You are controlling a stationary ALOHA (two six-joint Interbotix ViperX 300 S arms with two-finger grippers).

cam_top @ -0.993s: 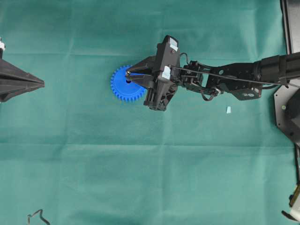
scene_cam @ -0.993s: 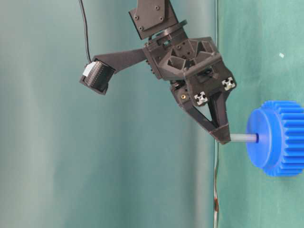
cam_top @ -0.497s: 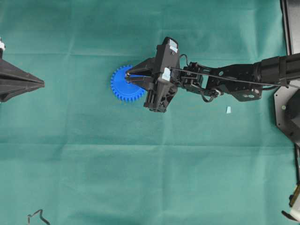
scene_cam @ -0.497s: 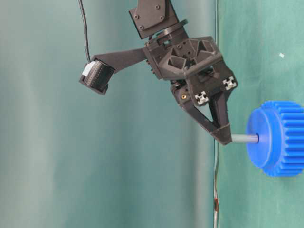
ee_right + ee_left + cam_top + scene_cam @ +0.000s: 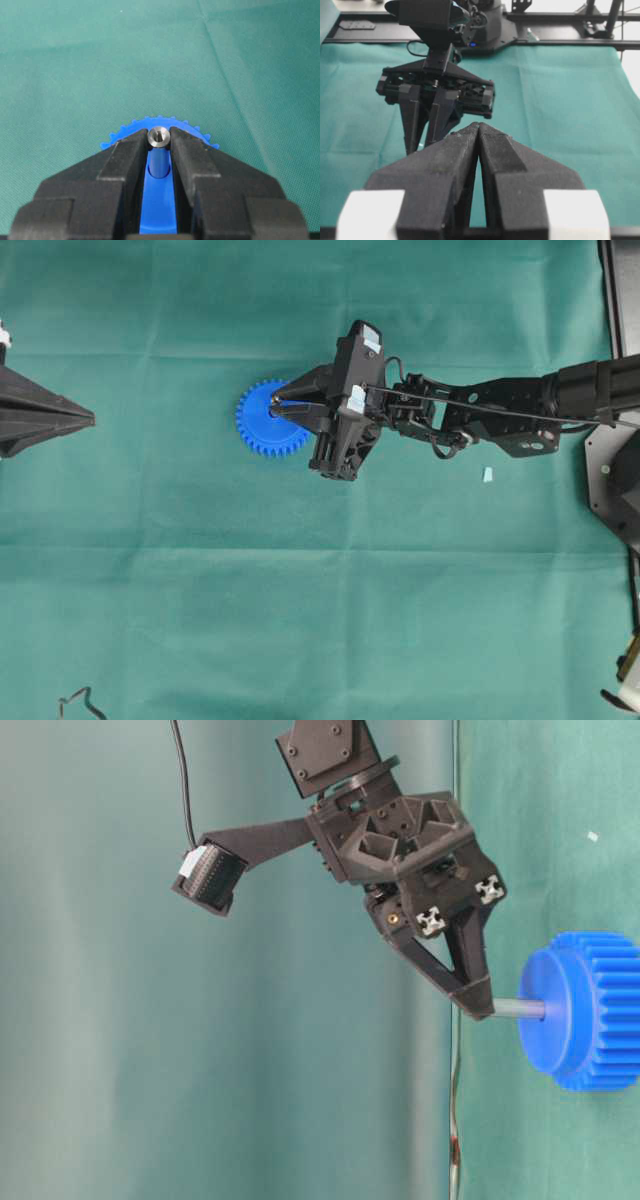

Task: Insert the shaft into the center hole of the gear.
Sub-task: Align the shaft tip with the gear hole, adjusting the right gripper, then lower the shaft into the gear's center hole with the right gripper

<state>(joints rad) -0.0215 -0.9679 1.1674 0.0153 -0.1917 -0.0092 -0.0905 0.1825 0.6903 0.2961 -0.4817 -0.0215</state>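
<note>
Left of centre in the overhead view, the gear [image 5: 270, 420] lies flat on the green desk [image 5: 300, 590], hub up, so its centre hole faces the arm coming from the right. The right fingers [image 5: 478, 1002] are nearly closed on the top end of the shaft [image 5: 518, 1009], pinching it only at that end; this leaves most of the pin bare below the grip, free to go into the hub. The table-level view, which shows the desk turned on its side at the right, has the shaft's far end meeting the middle of the hub [image 5: 535, 1015]. It looks seated in the hole, though how deep cannot be told. From the right wrist camera the pin's round end [image 5: 158, 137] sits squarely between the two fingertips with the blue gear straight behind it, so the grip keeps it square to the gear.

At the overhead view's left edge the left fingers [image 5: 88, 419] wait well apart from the gear, pressed together and holding nothing, out of the way.
</note>
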